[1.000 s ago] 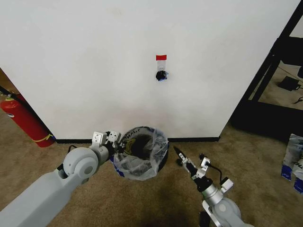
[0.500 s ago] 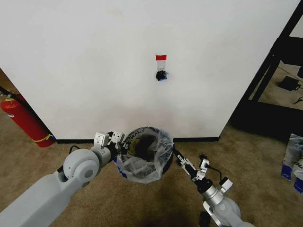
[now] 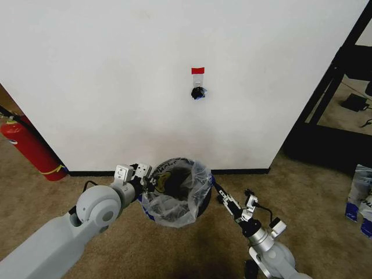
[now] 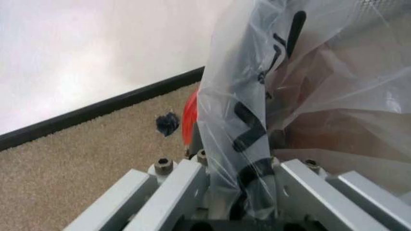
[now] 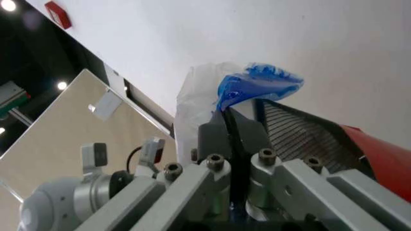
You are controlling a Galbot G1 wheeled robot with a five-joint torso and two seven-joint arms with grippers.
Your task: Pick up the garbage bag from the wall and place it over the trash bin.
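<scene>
Thin translucent white plastic garbage bag [image 3: 174, 195] with black lettering and blue patches sits draped over the small round dark trash bin [image 3: 204, 200] on the carpet by the plain white wall [image 3: 116, 75]. Left gripper [image 3: 145, 174] is clamped on the bag's left rim. Right gripper [image 3: 216, 190] pinches a blue-patched edge at the bin's right rim, fingers closed.

Big plain white wall [image 3: 116, 75] with black baseboard [image 3: 238, 171], brownish carpet [image 3: 325, 197] underneath. Red extinguisher [image 3: 29, 148] leans at the wall's left end (black shelf frame [image 3: 331, 87] off right).
</scene>
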